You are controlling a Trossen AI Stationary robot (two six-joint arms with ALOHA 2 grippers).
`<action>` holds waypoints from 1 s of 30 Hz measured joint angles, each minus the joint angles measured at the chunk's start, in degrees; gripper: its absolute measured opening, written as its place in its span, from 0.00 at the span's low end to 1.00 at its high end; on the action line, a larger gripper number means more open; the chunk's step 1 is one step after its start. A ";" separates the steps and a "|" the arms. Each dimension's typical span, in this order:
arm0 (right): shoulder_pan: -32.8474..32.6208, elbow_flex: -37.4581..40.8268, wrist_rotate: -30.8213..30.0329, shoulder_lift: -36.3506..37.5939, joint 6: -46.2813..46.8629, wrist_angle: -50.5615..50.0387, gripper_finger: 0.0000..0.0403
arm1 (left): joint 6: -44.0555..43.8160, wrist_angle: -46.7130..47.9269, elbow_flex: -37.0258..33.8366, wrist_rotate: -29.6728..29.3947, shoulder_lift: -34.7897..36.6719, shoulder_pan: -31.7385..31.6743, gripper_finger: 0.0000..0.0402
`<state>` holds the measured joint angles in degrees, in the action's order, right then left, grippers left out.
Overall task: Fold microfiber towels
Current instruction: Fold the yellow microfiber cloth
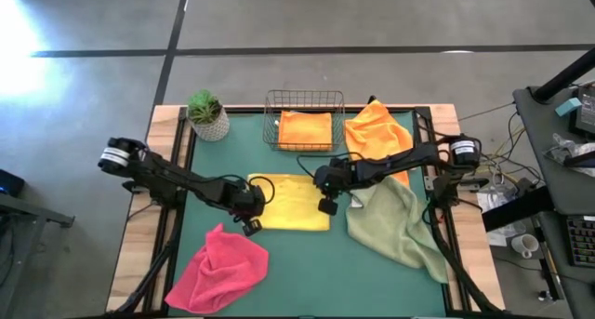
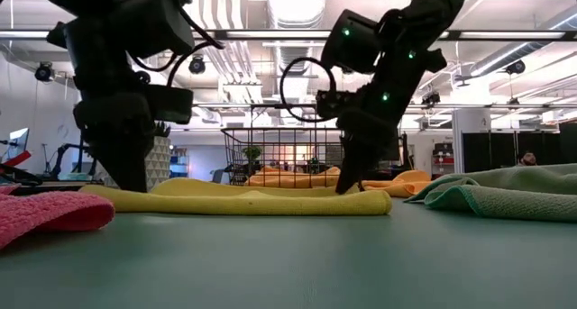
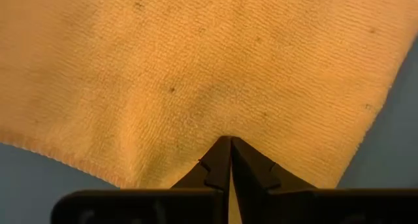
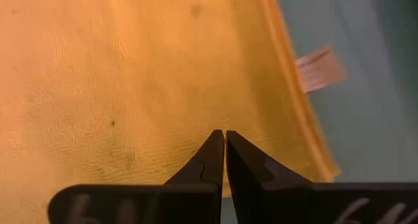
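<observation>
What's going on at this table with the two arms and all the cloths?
Both arms are working on the yellow towel lying flat mid-table. The left gripper pinches its near-left corner; the right gripper pinches its right edge. Both are shut on the cloth. One orange towel already sits in the wire basket; pink, sage green and another orange wait nearby.

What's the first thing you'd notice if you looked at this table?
Two dark arms meet at the yellow towel lying flat mid-table: the left gripper is shut on its near-left corner, the right gripper shut on its right edge. Bright cloths ring it: a pink towel crumpled in front on the left, a sage towel on the right, and orange ones at the back, one inside the wire basket.
</observation>
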<state>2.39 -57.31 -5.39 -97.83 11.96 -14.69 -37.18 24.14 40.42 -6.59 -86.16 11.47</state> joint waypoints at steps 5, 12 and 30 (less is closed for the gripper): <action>-0.77 -0.01 2.38 -1.39 1.78 0.12 0.02 | 2.35 0.00 0.18 -0.70 -1.79 -1.15 0.00; -3.21 -0.01 4.97 -1.39 6.94 0.12 0.02 | 11.18 -0.17 0.11 -7.08 -1.73 -3.98 0.00; -7.54 -0.41 8.40 3.88 13.67 0.16 0.02 | 25.72 2.04 3.58 -11.40 2.12 -12.42 0.00</action>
<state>-5.15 -57.71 3.01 -93.95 25.63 -14.52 -11.47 26.18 44.00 -17.99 -84.05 -0.94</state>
